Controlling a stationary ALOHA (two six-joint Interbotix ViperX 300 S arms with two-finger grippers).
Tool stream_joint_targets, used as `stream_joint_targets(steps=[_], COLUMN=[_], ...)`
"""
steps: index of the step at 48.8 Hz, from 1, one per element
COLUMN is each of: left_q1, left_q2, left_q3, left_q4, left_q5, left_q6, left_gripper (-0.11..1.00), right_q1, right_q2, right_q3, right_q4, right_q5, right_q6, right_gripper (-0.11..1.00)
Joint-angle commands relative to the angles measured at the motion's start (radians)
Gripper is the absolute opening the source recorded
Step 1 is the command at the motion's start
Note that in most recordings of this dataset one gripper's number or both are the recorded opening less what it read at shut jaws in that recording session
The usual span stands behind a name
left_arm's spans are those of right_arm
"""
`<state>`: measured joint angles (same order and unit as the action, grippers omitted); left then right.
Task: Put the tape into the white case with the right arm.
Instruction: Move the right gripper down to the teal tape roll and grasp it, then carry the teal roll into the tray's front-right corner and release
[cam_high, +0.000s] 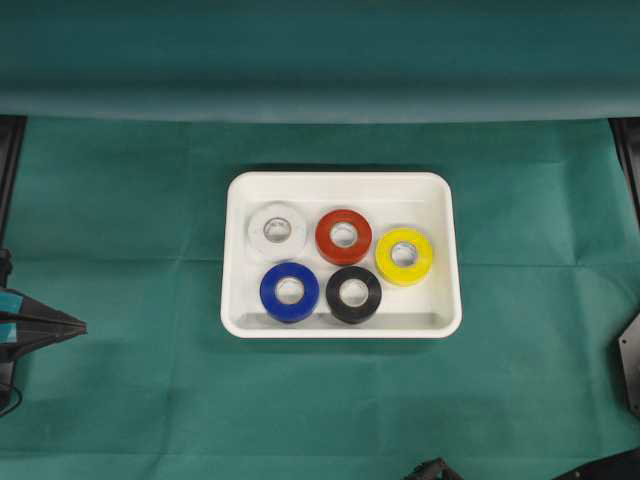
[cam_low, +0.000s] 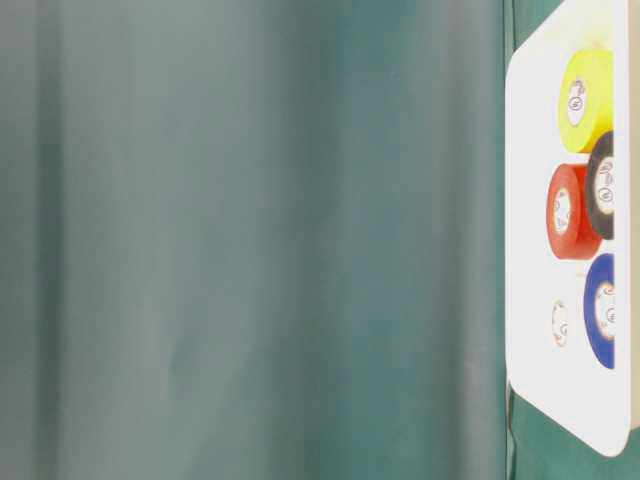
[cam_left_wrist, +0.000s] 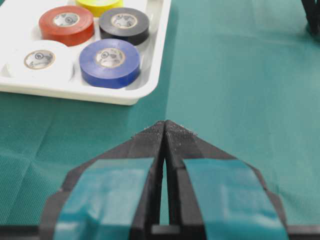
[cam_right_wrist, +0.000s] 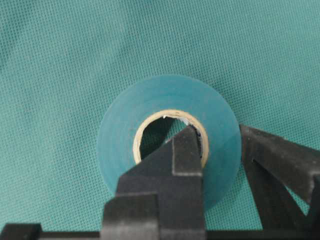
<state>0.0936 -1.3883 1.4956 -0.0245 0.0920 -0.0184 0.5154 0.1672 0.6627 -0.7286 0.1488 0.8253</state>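
White case (cam_high: 340, 183): sits mid-table on the green cloth (cam_high: 130, 200), long side running 9 to 3 o'clock; central, so presumably within reach of either arm.
Rolls already inside: white roll (cam_high: 277, 231) at 10 o'clock, red roll (cam_high: 343, 236) at centre, yellow roll (cam_high: 404, 255) at 3 o'clock, blue roll (cam_high: 289, 292) at 7 o'clock, black roll (cam_high: 353, 294) at 6 o'clock; all lying flat, close together, some possibly touching.
Free room in case: bare floor at the 3 o'clock end, by the yellow roll, likely the spot left for one more roll.
Tape for this step: green tape (cam_right_wrist: 169, 140), flat, with cloth all around it, outside the case; seen only from the right wrist view, nearly the same colour as the cloth.
Right gripper (cam_right_wrist: 215, 142): clenched on the green tape; one finger down inside the cardboard core, the other against the outer wall at 3 o'clock, pinching the ring's wall between them. Grip probably chosen because a flat roll offers no other narrow edge.
Left gripper (cam_left_wrist: 164, 127): jaws pressed together, holding nothing; parked above the table at the 9 o'clock edge of the overhead view, well apart from the case, apparently kept out of the way.
Lift: cannot tell if begun.
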Motion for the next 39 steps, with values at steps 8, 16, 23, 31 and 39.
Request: stream_joint_targets(steps=[8, 16, 23, 31, 39], left_q1=[0.002, 0.002, 0.002, 0.003, 0.002], left_q2=[0.009, 0.009, 0.009, 0.009, 0.009], left_q3=[-0.011, -0.011, -0.012, -0.012, -0.011], left_q4=[-0.002, -0.002, -0.002, 0.0, -0.002], left_q5=[-0.006, -0.006, -0.006, -0.008, -0.006], left_q6=[0.0, 0.0, 0.0, 0.0, 0.0], left_gripper=[0.0, 0.0, 0.0, 0.0, 0.0], right_q1=[0.0, 0.005, 0.008, -0.009, -0.075], right_q2=[-0.069, -0.121, -0.147, -0.156, -0.196], right_q3=[-0.025, -0.037, -0.048, -0.043, -0.021], right_q4=[0.005, 0.014, 0.031, 0.031, 0.029], right_q5=[0.02, 0.132, 0.218, 0.247, 0.301], right_q6=[0.003, 0.003, 0.002, 0.002, 0.002], right_gripper=[0.0, 0.0, 0.0, 0.0, 0.0])
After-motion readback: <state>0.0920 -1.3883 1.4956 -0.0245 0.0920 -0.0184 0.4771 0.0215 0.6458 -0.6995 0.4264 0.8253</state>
